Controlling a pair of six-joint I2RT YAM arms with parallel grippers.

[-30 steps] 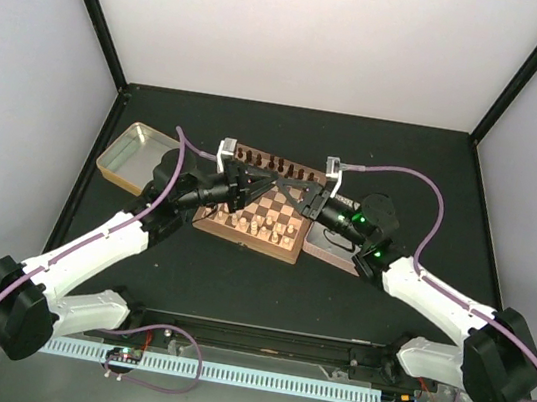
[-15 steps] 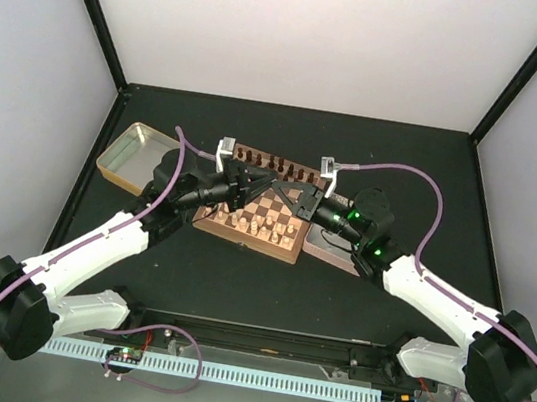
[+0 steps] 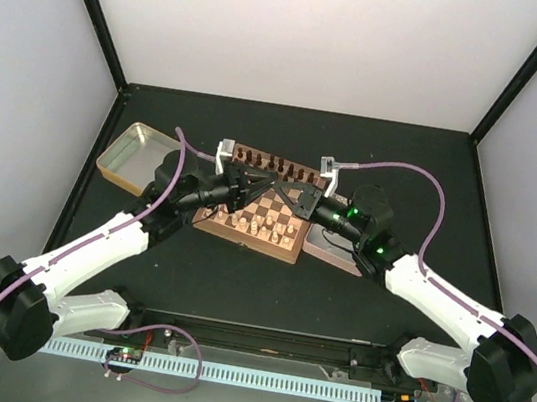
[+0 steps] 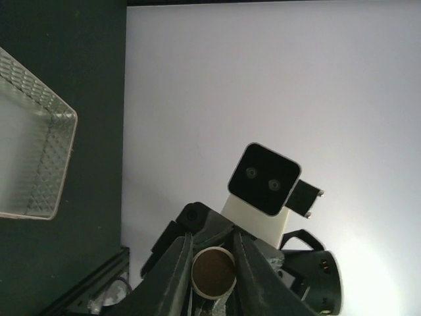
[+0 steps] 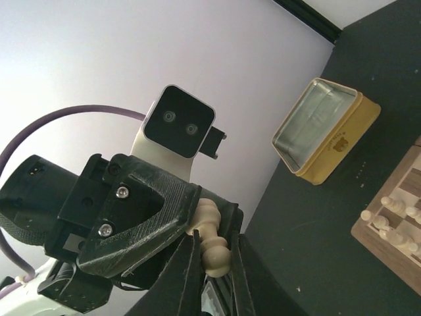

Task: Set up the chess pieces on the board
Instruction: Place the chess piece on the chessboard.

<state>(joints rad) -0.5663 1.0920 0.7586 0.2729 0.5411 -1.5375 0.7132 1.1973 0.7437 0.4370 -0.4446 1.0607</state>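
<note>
— Right gripper (image 5: 214,245), what's it got?
— From my feed, its fingers are pinching a tan chessman (image 5: 215,254). The piece's far end reaches toward the left gripper (image 4: 213,262), which meets it tip to tip.
— And the left one?
— Its fingers are pressed against a round base (image 4: 213,272) with a brown face and pale rim, seen end-on. That's the same piece.
— Where's the board?
— Directly beneath both tips. The board (image 3: 242,241) has more chess pieces (image 3: 257,226) on its rows nearer the arm bases. A yellow tin (image 5: 325,128) lies beyond the left gripper.
</note>
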